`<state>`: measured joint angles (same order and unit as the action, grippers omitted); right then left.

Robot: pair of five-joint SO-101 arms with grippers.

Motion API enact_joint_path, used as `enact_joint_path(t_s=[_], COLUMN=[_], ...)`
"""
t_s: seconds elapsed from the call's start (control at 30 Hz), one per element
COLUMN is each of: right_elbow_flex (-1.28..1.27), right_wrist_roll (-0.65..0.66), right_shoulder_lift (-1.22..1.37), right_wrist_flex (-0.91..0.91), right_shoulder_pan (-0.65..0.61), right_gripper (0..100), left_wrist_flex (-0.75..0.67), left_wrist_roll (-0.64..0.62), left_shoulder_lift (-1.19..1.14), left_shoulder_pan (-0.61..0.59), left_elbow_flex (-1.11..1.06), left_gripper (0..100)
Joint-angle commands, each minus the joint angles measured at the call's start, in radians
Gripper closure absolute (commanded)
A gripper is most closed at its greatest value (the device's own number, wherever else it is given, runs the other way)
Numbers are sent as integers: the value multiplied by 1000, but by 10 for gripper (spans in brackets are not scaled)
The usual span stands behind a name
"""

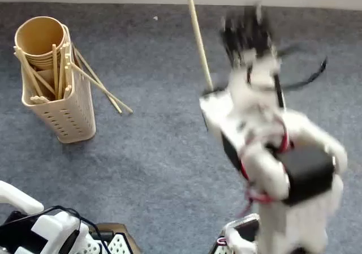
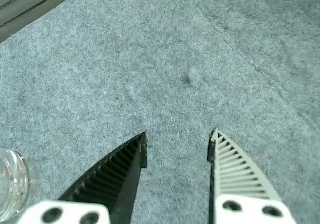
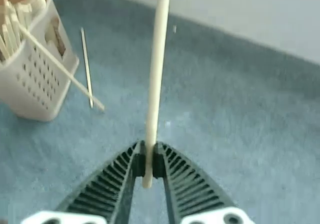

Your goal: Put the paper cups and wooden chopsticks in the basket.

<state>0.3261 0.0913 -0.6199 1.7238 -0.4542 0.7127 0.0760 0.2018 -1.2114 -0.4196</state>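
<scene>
Basket [image 1: 70, 118], upper left in the high view, already holds cups [image 1: 38, 36] and several chopsticks [image 1: 56, 73]. Two more [image 1: 104, 93] rest beside it. The right claw [image 3: 146, 159] pinches one chopstick [image 3: 157, 59], not yet delivered. The left claw [image 2: 177, 144] gapes empty.

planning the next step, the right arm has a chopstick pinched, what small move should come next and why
Probably carry the right end effector toward the basket. It is shut on one chopstick, and the basket, holding paper cups and other chopsticks, stands well off to the side. The stick likely has to be over the opening before any release.
</scene>
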Motion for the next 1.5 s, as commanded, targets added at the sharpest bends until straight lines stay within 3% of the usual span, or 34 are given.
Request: enact_joint_path(t_s=[0.0,0.1,0.2,0.3,0.43,0.6,0.73,0.97,1.17,1.3,1.47], right_elbow_flex=[-596,-1029,-1279,-1296,-1119,-746,-395,-1,127,139,131], right_wrist_roll=[20,21,34,15,17,-2,-126,-133,-140,-140,-141], right_shoulder_lift=[-475,-765,-852,-765,-495,-67,246,684,852,869,874], right_wrist_flex=[-242,-644,-1038,-1268,-1443,-1494,-1492,-1492,-1497,-1497,-1497], right_shoulder_pan=[2,-21,-53,-110,-202,-280,-337,-467,-509,-487,-486], right_gripper=[994,994,994,994,994,994,992,988,988,992,992], left_wrist_flex=[-14,-14,-14,-15,-14,-18,-18,-20,-20,-18,-18], left_wrist_roll=[8,8,11,51,63,64,64,68,78,166,169], left_shoulder_lift=[5,10,13,13,12,8,13,5,5,5,5], left_shoulder_pan=[2,25,44,44,41,-2,-28,-110,-140,-142,-140], left_elbow_flex=[1,-24,-54,-64,-68,-84,-87,-88,-101,-101,-101], left_gripper=[793,793,793,793,793,793,793,792,793,793,793])
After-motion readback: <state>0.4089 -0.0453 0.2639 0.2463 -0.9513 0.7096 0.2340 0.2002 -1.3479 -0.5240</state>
